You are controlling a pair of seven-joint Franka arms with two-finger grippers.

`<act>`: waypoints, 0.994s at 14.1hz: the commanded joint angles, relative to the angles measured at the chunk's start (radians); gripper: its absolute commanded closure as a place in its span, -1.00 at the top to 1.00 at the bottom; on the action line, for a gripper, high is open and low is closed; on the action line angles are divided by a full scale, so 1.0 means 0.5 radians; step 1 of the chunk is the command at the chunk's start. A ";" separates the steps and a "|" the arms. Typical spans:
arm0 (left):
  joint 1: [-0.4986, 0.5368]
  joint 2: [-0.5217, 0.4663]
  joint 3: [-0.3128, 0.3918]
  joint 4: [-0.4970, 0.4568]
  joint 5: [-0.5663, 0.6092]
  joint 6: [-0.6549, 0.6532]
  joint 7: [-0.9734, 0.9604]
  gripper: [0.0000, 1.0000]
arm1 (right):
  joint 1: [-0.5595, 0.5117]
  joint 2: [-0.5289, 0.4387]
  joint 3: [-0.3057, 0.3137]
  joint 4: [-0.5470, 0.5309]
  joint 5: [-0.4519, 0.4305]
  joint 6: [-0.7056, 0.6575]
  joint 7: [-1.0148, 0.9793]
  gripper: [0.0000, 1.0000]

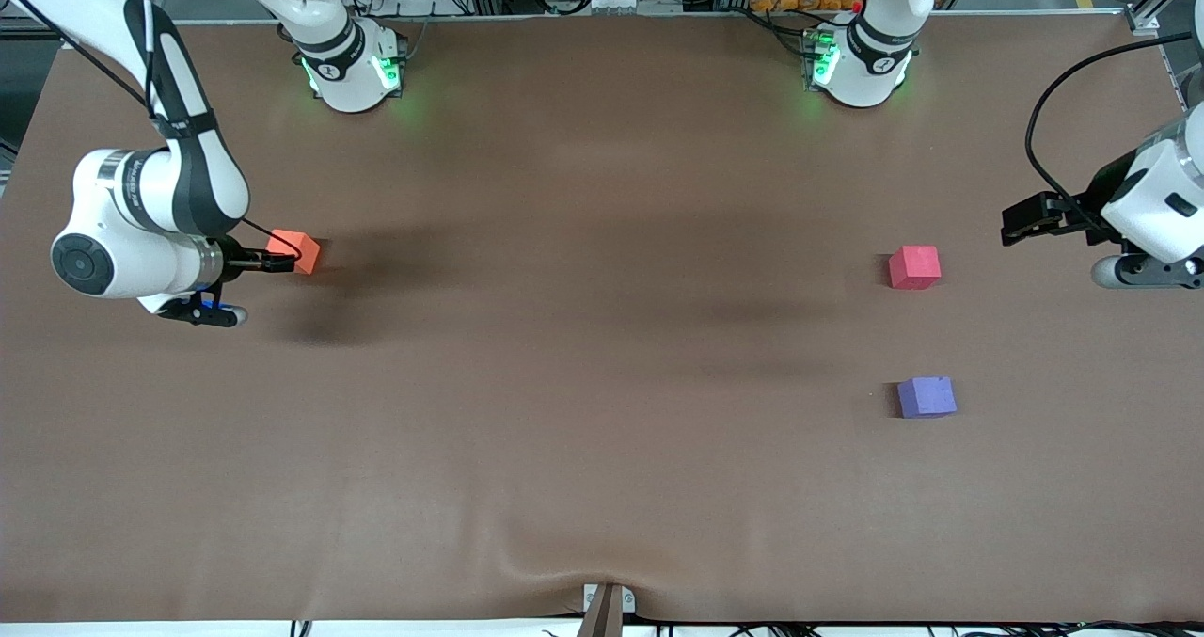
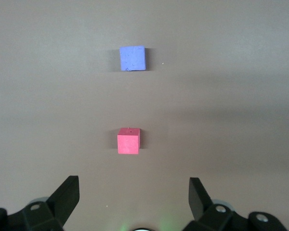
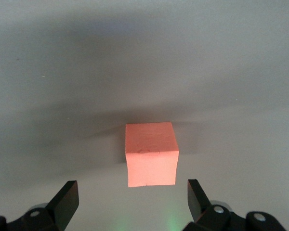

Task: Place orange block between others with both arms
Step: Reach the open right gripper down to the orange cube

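At the right arm's end of the table [image 1: 602,486], the right gripper [image 1: 273,262] is seen held low just beside the orange block [image 1: 294,250], the arm reaching in from its green-lit base. In the right wrist view the right gripper [image 3: 132,202] is shown released, its two dark fingers [image 3: 67,199] spread wide with the orange block [image 3: 151,153] lying on the brown surface ahead of them; no contact with the block is seen, and nothing is grasped. The block is rested flat on the table with a shadow cast beside it.

The wide middle of the brown table is covered only by soft shadows.

Toward the left arm's end, the pinkish-red cube [image 1: 914,267] and the purple cube [image 1: 926,397] are found apart from each other, the purple cube nearer to the front camera, with a bare gap kept between them. The orange block is well apart from both.

At that end, the left gripper [image 1: 1021,223] is held above the table near the pinkish-red cube. In the left wrist view the left gripper [image 2: 134,199] is likewise shown released and grasping nothing, with the pinkish-red cube [image 2: 128,141] and the purple cube [image 2: 133,58] lined up ahead of it.
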 commanded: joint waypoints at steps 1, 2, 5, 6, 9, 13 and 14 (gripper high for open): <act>-0.007 0.009 -0.008 0.022 0.052 0.010 0.003 1.00 | -0.061 0.013 0.023 -0.064 0.008 0.033 -0.030 1.00; -0.007 0.009 -0.008 0.025 0.052 0.010 0.000 1.00 | -0.079 0.013 0.026 -0.104 0.008 0.042 -0.030 1.00; -0.010 0.018 -0.008 0.025 0.052 0.017 0.003 1.00 | -0.107 0.016 0.026 -0.165 0.011 0.125 -0.045 1.00; -0.010 0.030 -0.008 0.025 0.052 0.017 0.000 1.00 | -0.110 0.016 0.026 -0.196 0.011 0.165 -0.066 1.00; -0.007 0.027 -0.008 0.025 0.052 0.014 0.003 1.00 | -0.126 0.077 0.026 -0.249 0.008 0.257 -0.073 1.00; -0.007 0.024 -0.008 0.019 0.055 0.014 0.010 1.00 | -0.126 0.169 0.026 -0.249 0.011 0.325 -0.079 1.00; -0.010 0.024 -0.008 0.019 0.052 0.014 0.003 1.00 | -0.129 0.185 0.026 -0.249 0.008 0.340 -0.094 1.00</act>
